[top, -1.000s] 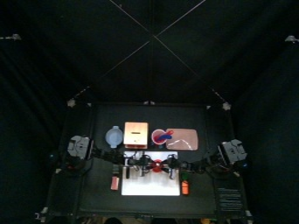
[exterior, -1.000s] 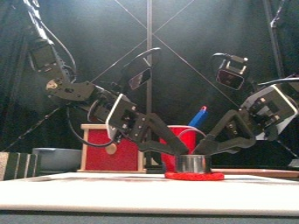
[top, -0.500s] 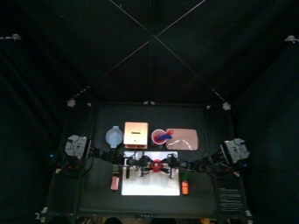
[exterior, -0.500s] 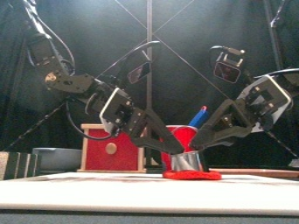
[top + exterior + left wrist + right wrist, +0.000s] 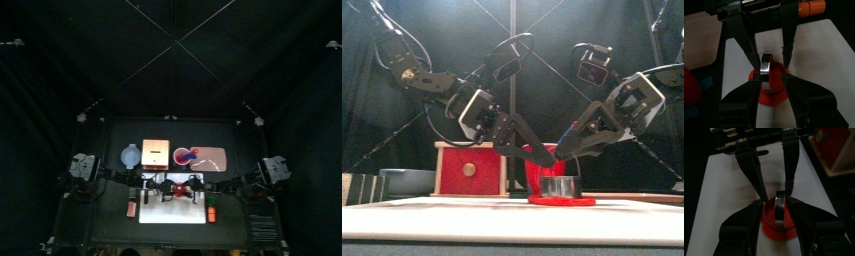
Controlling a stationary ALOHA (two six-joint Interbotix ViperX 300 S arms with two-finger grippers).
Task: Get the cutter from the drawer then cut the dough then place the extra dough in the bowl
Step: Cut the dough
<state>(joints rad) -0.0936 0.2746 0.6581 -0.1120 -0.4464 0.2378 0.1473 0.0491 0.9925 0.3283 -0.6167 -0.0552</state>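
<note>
The bowl (image 5: 405, 181) sits at far left on the desk, well apart from the work. The left hand (image 5: 769, 79) is open above the cutter (image 5: 560, 187), which stands on the red dough (image 5: 563, 201) on the board (image 5: 824, 50). The right hand (image 5: 779, 203) is open above the cutter from the other side. To cut cleanly, I judge both hands should bear straight down with even force, keep the rim level, then twist slightly so the outer dough parts fully before lifting.
</note>
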